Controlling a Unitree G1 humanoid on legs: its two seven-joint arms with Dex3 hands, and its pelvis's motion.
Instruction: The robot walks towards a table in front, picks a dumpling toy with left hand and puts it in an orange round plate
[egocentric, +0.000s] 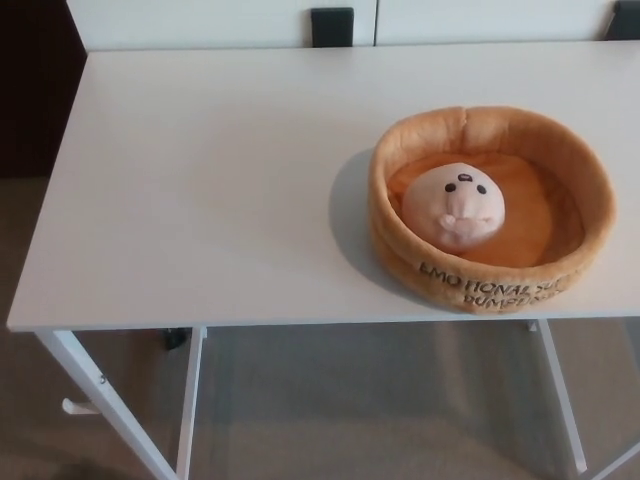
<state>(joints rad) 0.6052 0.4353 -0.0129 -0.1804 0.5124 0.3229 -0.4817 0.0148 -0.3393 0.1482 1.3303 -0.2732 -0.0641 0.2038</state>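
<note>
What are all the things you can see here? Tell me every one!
table: one, white top with white legs, fills most of the picture
plate: one, orange, round and soft with a raised rim and dark letters on the front, on the right side of the table
dumpling toy: one, pale pink with a little face, lying inside the plate
dark square things: one behind the table's far edge at the middle, part of another at the top right corner; too little shows to tell what they are
floor: beige, under the table
robot hand: none in view, neither left nor right
</note>
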